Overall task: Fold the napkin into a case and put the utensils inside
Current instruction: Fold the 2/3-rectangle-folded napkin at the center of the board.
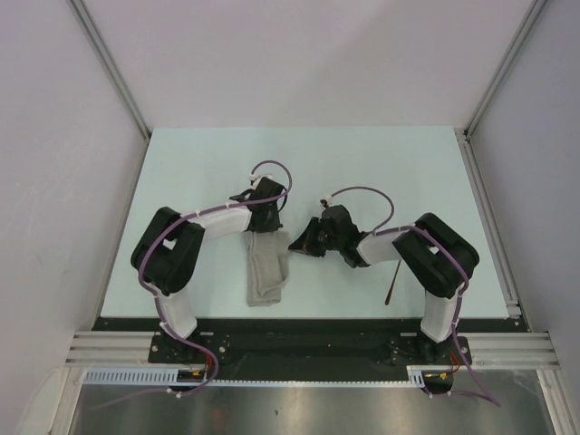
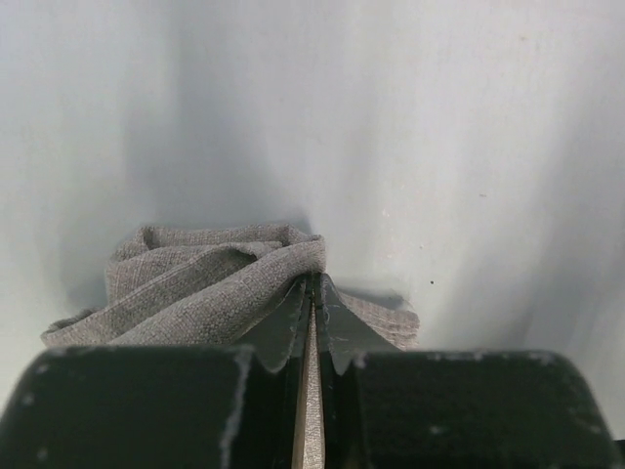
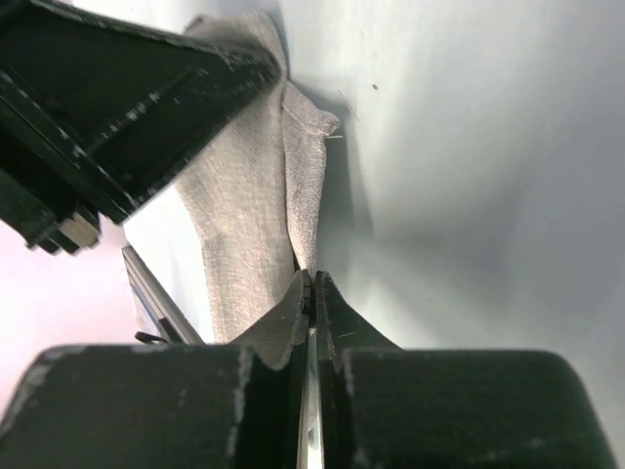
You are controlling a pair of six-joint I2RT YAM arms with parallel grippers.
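Colours of the table scene.
Napkin (image 1: 265, 269): plain grey-beige with a fine woven fleck. Table (image 1: 362, 163) under the napkin: pale mint. Fork (image 1: 391, 283), right of the napkin: copper-orange. Left gripper (image 2: 312, 283) and right gripper (image 3: 311, 278), at the napkin's edges: black. Cables (image 1: 362, 188) beyond the napkin: purple.

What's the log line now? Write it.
left gripper: shut on napkin | right gripper: shut at napkin edge | fork: on table

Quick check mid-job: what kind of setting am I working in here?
Probably a lab robot test cell, not a dining room: plain white panels on aluminium rails box in a pale table.
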